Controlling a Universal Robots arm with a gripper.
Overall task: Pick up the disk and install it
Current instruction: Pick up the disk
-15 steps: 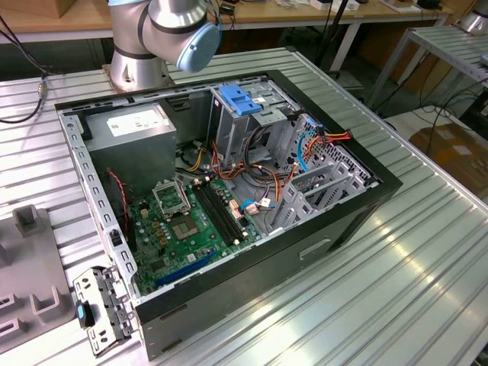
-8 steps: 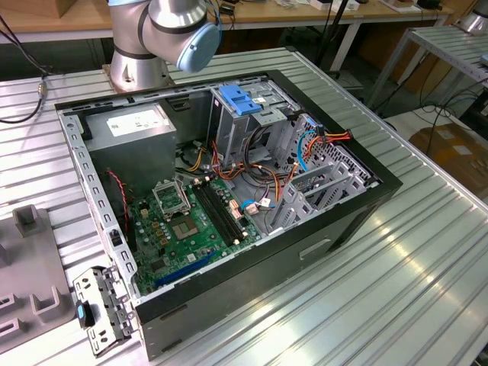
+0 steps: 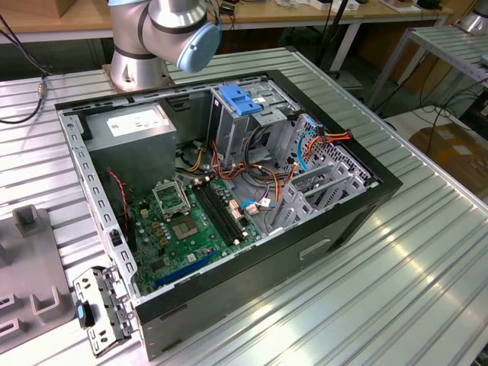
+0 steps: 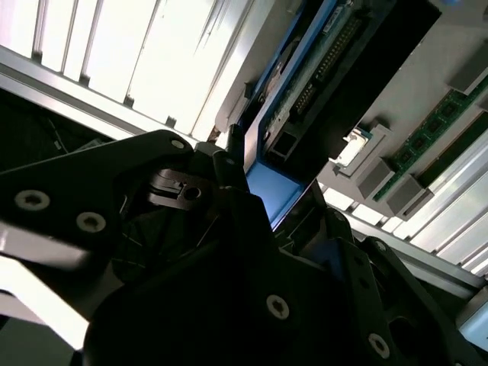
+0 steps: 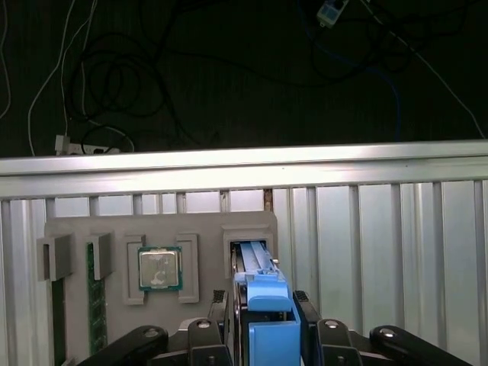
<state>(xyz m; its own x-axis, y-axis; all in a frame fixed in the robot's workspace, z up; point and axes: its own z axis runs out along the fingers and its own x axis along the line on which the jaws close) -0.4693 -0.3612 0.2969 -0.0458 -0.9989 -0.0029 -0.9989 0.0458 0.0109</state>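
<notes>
Over grey fixture tray (image 5: 76, 229), jaws pointed down, clamped on upright disk (image 5: 255, 259) by blue bracket (image 5: 267, 293).

No print can be read — not even the white sticker (image 3: 136, 122).

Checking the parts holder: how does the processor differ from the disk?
The processor lies flat in its recess; the disk stands on edge in its slot. The processor is square, silver and green; the disk is long with a blue bracket. The processor sits free; the gripper clamps the disk. Both are in the grey holder.
</notes>
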